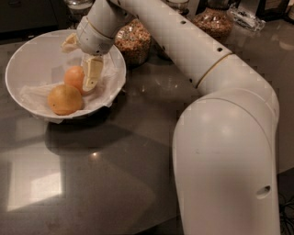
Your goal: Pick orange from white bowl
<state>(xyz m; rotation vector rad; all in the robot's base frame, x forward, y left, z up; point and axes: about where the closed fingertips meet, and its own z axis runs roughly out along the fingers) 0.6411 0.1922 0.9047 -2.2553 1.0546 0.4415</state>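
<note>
The white bowl [27,50], lined with crinkled white paper, stands at the left on the dark counter. In it lie the deep reddish orange [72,77] and, in front of it, a paler, larger yellow-orange fruit [64,99]. My gripper [80,62] reaches down into the bowl from the right and is open. One cream finger [92,72] hangs just right of the orange, touching or nearly touching it. The other finger [70,43] sits up behind the orange near the bowl's back. The orange is not gripped.
Glass jars of grains stand behind the bowl [134,40] and further right [212,20]. A glass [78,5] is at the back edge. My white arm [220,137] fills the right side over the grey counter [92,183].
</note>
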